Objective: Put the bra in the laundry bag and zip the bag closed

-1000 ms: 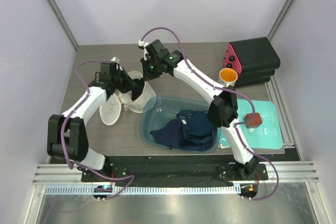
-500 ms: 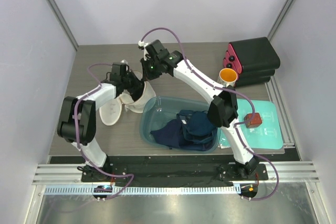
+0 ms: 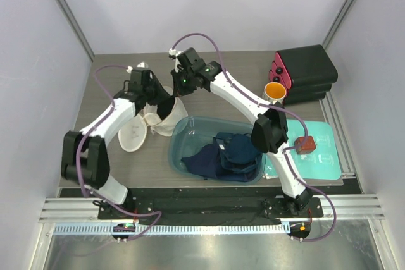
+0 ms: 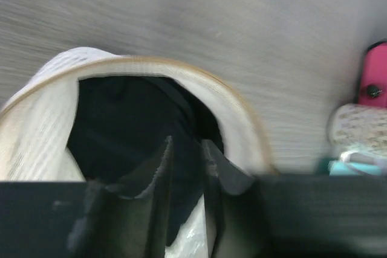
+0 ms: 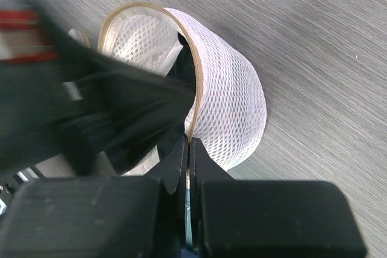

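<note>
The laundry bag (image 3: 166, 120), cream-white mesh with a tan rim, stands open at the table's left middle, and one flat round face (image 3: 133, 136) lies beside it. The black bra (image 4: 121, 113) sits inside the opening. My left gripper (image 4: 187, 144) reaches into the bag's mouth. Its fingers stand a little apart, with black fabric in the gap. My right gripper (image 5: 188, 144) is shut on the bag's tan rim (image 5: 192, 98) and holds the mouth up. From above, both grippers (image 3: 169, 98) meet over the bag. The left wrist view is blurred.
Just right of the bag, a teal tub (image 3: 179, 132) holds a heap of navy clothes (image 3: 228, 155). Further right lie a flat teal pouch (image 3: 319, 153) with a red-brown block (image 3: 305, 145), an orange cup (image 3: 274, 90) and a black case (image 3: 309, 71).
The left arm's elbow swung in and then back out while its wrist stayed at the bag's mouth. The left fingers have parted slightly. The right arm has not moved.
</note>
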You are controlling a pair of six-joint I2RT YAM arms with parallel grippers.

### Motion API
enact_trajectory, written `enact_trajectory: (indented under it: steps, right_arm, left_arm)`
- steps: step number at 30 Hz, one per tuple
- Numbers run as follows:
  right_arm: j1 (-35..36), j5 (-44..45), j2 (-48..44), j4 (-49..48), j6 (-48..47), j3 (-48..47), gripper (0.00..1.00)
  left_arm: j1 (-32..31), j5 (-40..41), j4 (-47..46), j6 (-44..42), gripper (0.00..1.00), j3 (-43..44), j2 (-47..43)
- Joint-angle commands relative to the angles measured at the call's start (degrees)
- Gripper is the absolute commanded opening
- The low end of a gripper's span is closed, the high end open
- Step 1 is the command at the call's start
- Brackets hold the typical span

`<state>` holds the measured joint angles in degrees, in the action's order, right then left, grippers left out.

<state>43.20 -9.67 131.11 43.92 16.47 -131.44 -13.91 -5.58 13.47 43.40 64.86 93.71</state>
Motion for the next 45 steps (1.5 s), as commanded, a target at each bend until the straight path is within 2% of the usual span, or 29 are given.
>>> enact_trajectory:
  steps: [1, 5, 6, 10, 12, 19, 27, 32, 36, 40, 43, 44, 45]
  right_arm:
    - [-0.40, -1.40, -4.02, -3.14, 0.49, 0.30, 0.01]
    - [-0.49, -1.75, -4.37, -3.67, 0.76, 0.92, 0.01]
    - [-0.40, -2.02, -4.63, -3.67, 0.76, 1.09, 0.01]
    - [-0.40, -2.89, -5.95, -4.46, 1.55, 2.41, 0.01]
    - [-0.40, -2.90, -6.48, -5.25, 1.90, 3.37, 0.01]
    - [-0.40, -2.99, -8.41, -5.95, 4.97, 2.85, 0.01]
    - [-0.13, -5.18, -8.06, -7.18, 9.98, 0.92, 0.01]
    - [0.48, -3.43, -10.52, -7.18, 11.30, 1.18, 0.01]
    - [0.39, -0.53, -12.54, -7.80, 9.90, 2.67, 0.01]
    - [-0.75, -2.62, -10.62, -7.89, 10.25, 3.99, 0.01]
    - [-0.84, -1.59, -9.91, -8.68, 9.81, 5.92, 0.01]
    - [-0.92, -1.49, -9.82, -9.20, 9.72, 6.36, 0.01]
    - [-1.01, -1.66, -9.65, -9.55, 9.72, 7.24, 0.01]
  left_arm:
    - [0.02, 7.60, 7.00, -3.58, 0.31, 1.15, -12.47]
    - [0.46, 5.77, 6.21, -3.50, 0.33, -1.75, -17.24]
    - [0.64, 1.93, 5.26, -3.15, 0.32, -2.19, -17.33]
    - [1.43, -6.79, -0.88, -0.07, 0.27, -3.60, -12.70]
    - [1.34, -11.52, -3.88, 2.04, 0.21, -4.13, -10.05]
    - [1.26, -19.01, -14.86, 7.39, 0.16, -4.83, 0.06]
    - [1.08, -20.70, -26.04, 13.29, 0.15, -7.12, 9.72]
    - [1.61, -12.98, -20.70, 10.49, 0.14, -4.92, 11.41]
    - [1.61, -9.37, -15.24, 7.23, 0.15, -3.86, 7.37]
    - [1.69, -6.73, -7.27, 3.72, 0.23, -3.34, -0.18]
    - [1.61, -3.66, -3.03, 0.73, 0.37, -4.56, -8.09]
    - [1.61, -2.86, -0.67, 0.20, 0.48, -5.09, -12.46]
    - [1.61, -2.16, 0.58, -0.15, 0.53, -5.62, -14.41]
